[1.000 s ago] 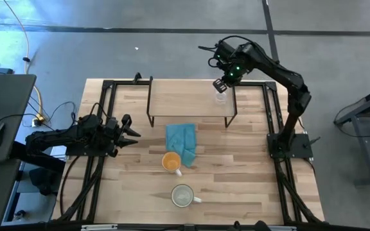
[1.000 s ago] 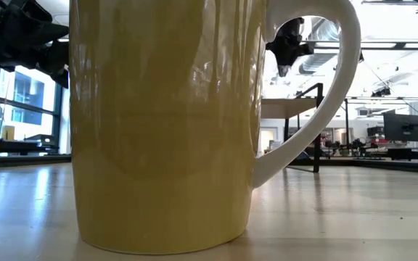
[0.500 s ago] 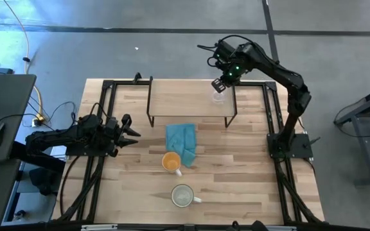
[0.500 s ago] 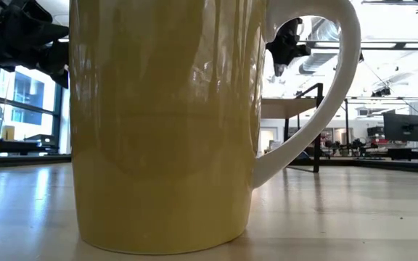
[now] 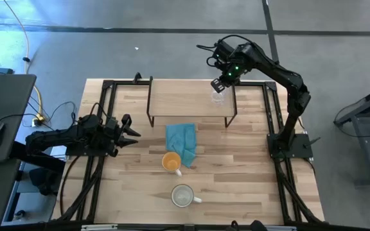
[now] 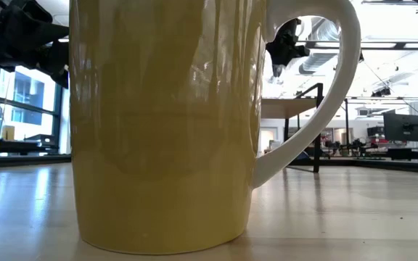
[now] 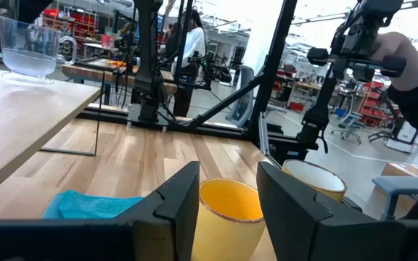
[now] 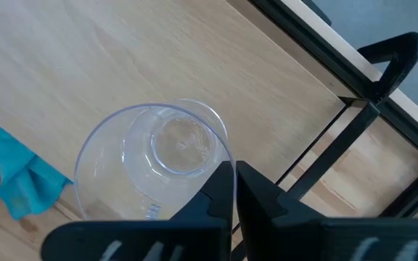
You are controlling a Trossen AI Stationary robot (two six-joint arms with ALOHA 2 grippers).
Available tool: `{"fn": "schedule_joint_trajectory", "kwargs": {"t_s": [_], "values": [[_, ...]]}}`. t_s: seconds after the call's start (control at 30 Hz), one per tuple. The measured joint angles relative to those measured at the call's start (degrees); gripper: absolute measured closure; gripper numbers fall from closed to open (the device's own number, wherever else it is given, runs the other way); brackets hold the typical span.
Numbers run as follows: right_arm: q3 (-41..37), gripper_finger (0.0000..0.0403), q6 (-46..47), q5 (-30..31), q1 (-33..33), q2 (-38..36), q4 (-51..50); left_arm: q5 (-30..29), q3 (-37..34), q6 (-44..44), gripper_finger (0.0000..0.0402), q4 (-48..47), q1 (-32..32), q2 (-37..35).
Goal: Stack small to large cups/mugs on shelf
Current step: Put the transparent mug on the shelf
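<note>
High view, right gripper [image 5: 219,84] above shelf [image 5: 178,96] right end, fingers pinched together over glass cup [image 5: 219,97], left gripper [image 5: 131,133] left of shelf, fingers spread.

Shelf [image 5: 185,97]: pale matt wood board on thin black metal legs. Glass cup [image 8: 154,163]: clear, smooth, glossy. Cream mug [image 6: 165,123] glazed and shiny; teal cloth [image 5: 182,139] soft, creased.
</note>
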Motion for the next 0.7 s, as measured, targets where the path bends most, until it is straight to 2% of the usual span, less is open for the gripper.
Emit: {"fn": "schedule_joint_trajectory", "kwargs": {"t_s": [0.7], "values": [[0.00, 0.0403, 0.46, -0.20, 0.00, 0.00, -0.50, 0.04, 0.00, -0.02, 0.0273, 0.00, 0.01, 0.00]]}}
